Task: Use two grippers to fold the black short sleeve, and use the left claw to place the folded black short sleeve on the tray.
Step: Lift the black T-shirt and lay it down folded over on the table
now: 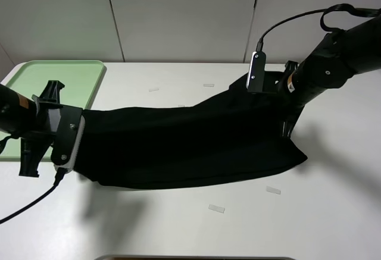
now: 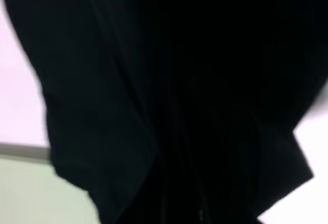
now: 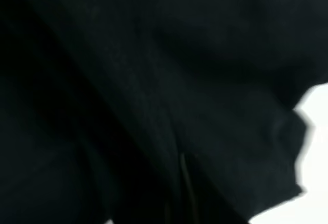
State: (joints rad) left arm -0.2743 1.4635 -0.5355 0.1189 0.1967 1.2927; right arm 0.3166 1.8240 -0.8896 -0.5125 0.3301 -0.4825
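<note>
High camera: the black short sleeve [image 1: 190,141] is stretched between the two arms over the worktop [image 1: 333,212], just beside the tray [image 1: 59,75]. The left gripper [image 1: 83,120] is clamped on the end nearest the tray. The right gripper [image 1: 284,117] is clamped on the far end.

Left wrist: the black short sleeve [image 2: 179,80] fills the view, with tray [image 2: 31,193] and worktop [image 2: 15,80] behind it.

Right wrist: black short sleeve [image 3: 154,80] and a sliver of worktop [image 3: 318,131].
</note>
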